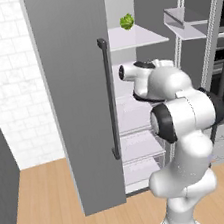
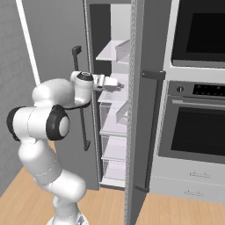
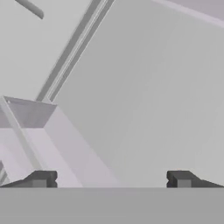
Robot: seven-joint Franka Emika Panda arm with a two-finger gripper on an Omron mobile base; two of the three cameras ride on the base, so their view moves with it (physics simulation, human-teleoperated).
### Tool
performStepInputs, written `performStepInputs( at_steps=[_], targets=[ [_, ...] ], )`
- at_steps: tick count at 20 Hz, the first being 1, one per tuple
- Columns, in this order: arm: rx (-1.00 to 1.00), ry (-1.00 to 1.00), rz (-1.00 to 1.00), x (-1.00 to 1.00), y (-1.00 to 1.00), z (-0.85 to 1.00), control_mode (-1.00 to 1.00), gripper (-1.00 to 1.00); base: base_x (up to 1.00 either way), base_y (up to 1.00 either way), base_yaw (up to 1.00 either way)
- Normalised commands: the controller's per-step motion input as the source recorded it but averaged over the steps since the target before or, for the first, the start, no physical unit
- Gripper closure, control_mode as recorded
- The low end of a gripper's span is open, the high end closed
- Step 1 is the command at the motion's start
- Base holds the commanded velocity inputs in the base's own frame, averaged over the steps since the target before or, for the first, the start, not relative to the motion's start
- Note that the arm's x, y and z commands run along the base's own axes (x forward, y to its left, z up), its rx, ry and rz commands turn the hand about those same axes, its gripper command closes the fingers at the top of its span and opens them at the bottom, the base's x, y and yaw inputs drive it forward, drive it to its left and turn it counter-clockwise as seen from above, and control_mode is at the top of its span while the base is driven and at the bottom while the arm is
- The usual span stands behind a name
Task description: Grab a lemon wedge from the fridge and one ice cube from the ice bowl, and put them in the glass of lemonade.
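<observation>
Unlabelled grey fridge point(image 1: 77, 98), right door open

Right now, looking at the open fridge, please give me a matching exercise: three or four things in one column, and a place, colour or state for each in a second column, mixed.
Things:
1. ruffled green leafy clump
2. dark vertical bar handle
3. two-finger pincer
4. black-fronted oven

Descriptions:
A. beside the fridge, door closed
B. open, holding nothing
C. on the upper white shelf
D. on the swung-open tall grey fridge door

Pairs: 1-C, 2-D, 3-B, 4-A
</observation>
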Motion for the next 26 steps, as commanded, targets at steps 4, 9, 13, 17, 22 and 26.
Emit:
performStepInputs(
  at_steps=[4,9,13,17,22,26],
  targets=[
    [0.0,0.18,0.0,0.6,-0.56,-0.24,-1.0,-1.0,0.0,0.0,0.0],
    [0.0,0.09,0.0,0.5,-0.64,-0.2,-1.0,-1.0,0.0,0.0,0.0],
    [0.0,0.0,0.0,0.17,-0.88,0.0,-1.0,-1.0,0.0,0.0,0.0],
    [0.0,0.0,0.0,0.06,-0.85,-0.01,-1.0,-1.0,0.0,0.0,0.0],
    [0.0,0.0,0.0,0.08,-0.83,-0.09,-1.0,-1.0,0.0,0.0,0.0],
    [0.0,0.0,0.0,0.04,-0.88,-0.1,-1.0,-1.0,0.0,0.0,0.0]
  ],
)
